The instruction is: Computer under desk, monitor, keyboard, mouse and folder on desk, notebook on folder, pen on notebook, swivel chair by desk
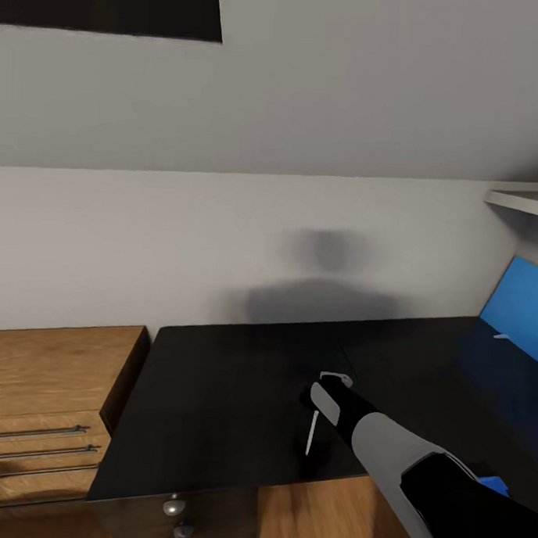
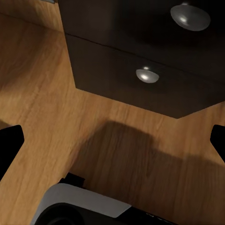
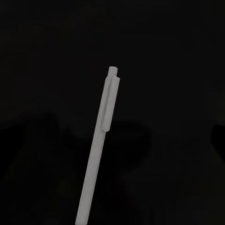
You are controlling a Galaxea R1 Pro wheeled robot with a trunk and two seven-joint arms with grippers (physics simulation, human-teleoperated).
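Note:
The pen (image 3: 99, 145), a thin pale stick with a clip, lies on the glossy black top of the desk (image 1: 216, 407). In the head view the pen (image 1: 312, 433) sits just below my right gripper (image 1: 316, 402), which hovers close over it. In the right wrist view that gripper (image 3: 112, 136) looks open, its dark fingertips (image 3: 218, 137) barely showing far apart against the black top. My left gripper (image 2: 112, 140) hangs open over the wooden floor, in front of the desk's black drawer unit (image 2: 140, 51). A sliver of something blue, perhaps the folder (image 1: 494, 484), peeks out behind my right arm.
A low wooden chest of drawers with metal handles stands against the desk's left end. The blue back panel (image 1: 522, 307) rises at the right, with a small pale object (image 1: 501, 336) near it and a white shelf (image 1: 526, 200) above. Grey sloped wall lies behind the desk.

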